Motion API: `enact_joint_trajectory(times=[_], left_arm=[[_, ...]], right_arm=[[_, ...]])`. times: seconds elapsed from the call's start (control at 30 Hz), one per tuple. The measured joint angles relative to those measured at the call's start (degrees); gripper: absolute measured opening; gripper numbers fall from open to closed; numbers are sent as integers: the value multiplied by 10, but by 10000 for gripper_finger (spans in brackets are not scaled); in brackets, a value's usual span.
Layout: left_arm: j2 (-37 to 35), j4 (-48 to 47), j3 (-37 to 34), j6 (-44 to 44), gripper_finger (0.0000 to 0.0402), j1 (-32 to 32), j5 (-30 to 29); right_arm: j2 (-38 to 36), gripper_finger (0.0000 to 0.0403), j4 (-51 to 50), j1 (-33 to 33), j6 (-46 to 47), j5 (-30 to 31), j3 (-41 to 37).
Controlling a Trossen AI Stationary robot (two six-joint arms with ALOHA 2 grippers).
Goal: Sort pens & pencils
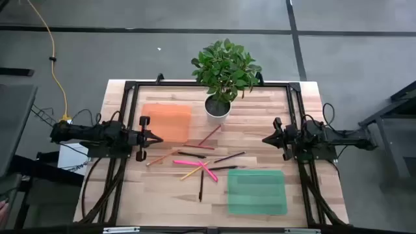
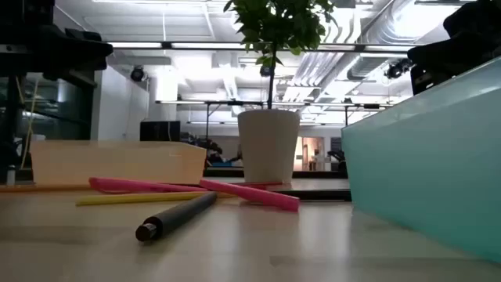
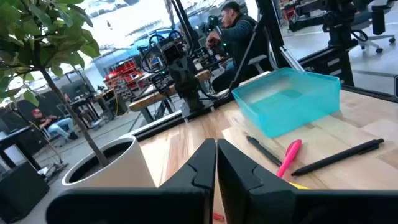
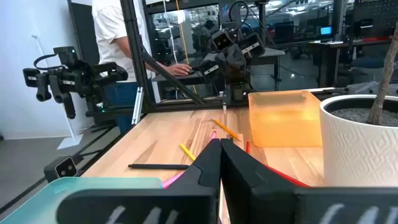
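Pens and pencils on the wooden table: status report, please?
Left gripper shut, empty, beside orange bin. Right gripper shut, empty, at table's right. Pink and dark pens, thin pencils all unsorted mid-table. White potted plant near pile.

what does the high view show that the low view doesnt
Only the high view: the whole green bin, both arms with the left gripper and right gripper apart at the table's sides, and the pens and pencils scattered between the bins. Only the low view: the room behind. Both: the potted plant, orange bin and pink pens.
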Motion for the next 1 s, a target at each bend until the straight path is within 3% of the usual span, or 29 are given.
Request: enact_joint_trajectory(times=[1.0], left_arm=[[0, 0, 0, 0, 6, 0, 0]], right_arm=[[0, 0, 0, 0, 0, 0, 0]])
